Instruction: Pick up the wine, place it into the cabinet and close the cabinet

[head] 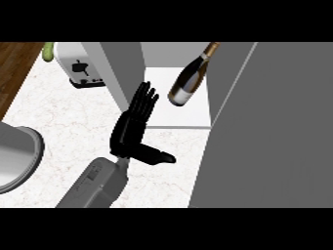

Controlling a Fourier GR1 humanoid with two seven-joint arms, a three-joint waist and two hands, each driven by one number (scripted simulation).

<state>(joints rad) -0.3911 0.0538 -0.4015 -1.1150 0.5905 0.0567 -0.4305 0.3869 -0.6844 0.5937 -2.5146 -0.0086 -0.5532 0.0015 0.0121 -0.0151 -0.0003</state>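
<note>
The wine (190,76) bottle stands inside the open cabinet (176,114), on its white shelf. 1 hand (134,128), fingers straight and holding nothing, rests by the left side wall above the marble bench (68,122). Placing looks done; closing the cabinet remains.

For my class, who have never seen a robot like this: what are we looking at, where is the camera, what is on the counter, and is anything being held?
The camera sits at the robot's head, looking steeply down at a pale marble counter. The grey forearm ending in a black hand is the robot's left; its fingers are straight and it holds nothing. The right hand is out of view. A wine bottle stands inside the open cabinet, between its two grey side walls. A white toaster stands at the back, and a round grey container shows at the left.
</note>
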